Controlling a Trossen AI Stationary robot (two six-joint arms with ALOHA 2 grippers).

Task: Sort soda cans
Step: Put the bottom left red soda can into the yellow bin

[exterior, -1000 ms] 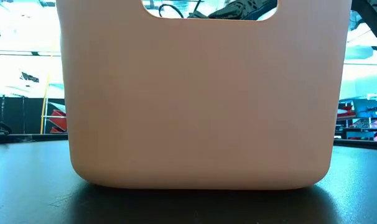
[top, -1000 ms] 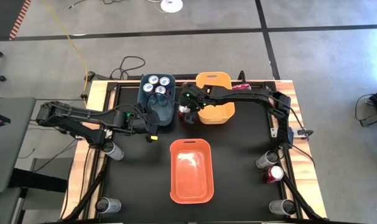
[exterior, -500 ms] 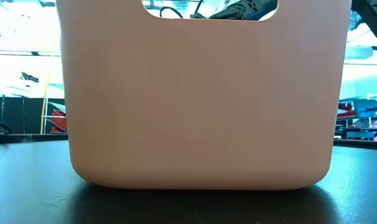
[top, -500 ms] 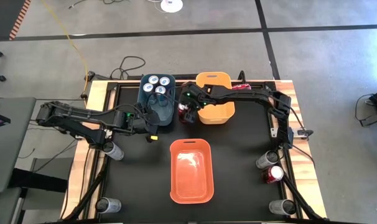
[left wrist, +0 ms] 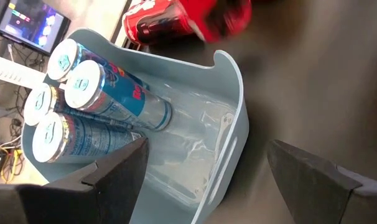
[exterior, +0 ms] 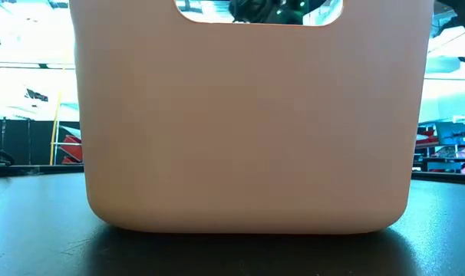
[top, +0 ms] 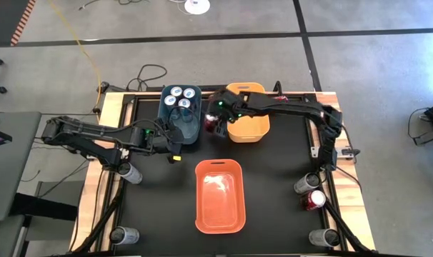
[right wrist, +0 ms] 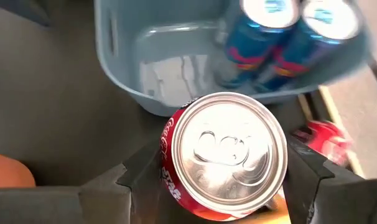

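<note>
The blue bin [top: 181, 118] holds four blue cans [top: 182, 96], while the orange bin [top: 219, 195] and yellow bin [top: 246, 114] show no cans, and five cans [top: 306, 183] stand at the table's near corners, so most sorting remains. The right gripper [right wrist: 219, 186] pinches a red soda can [right wrist: 224, 152] between the blue and yellow bins; the left gripper [left wrist: 204, 165] hangs spread over the blue bin

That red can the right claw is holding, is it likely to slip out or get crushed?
Probably not crushed: the red can looks like a rigid metal cylinder, and the right gripper has a finger on either side of it. Its smooth, glossy wall could slip if the squeeze is light. Set down on its side, it would likely roll; upright, its flat end should keep it steady.
</note>
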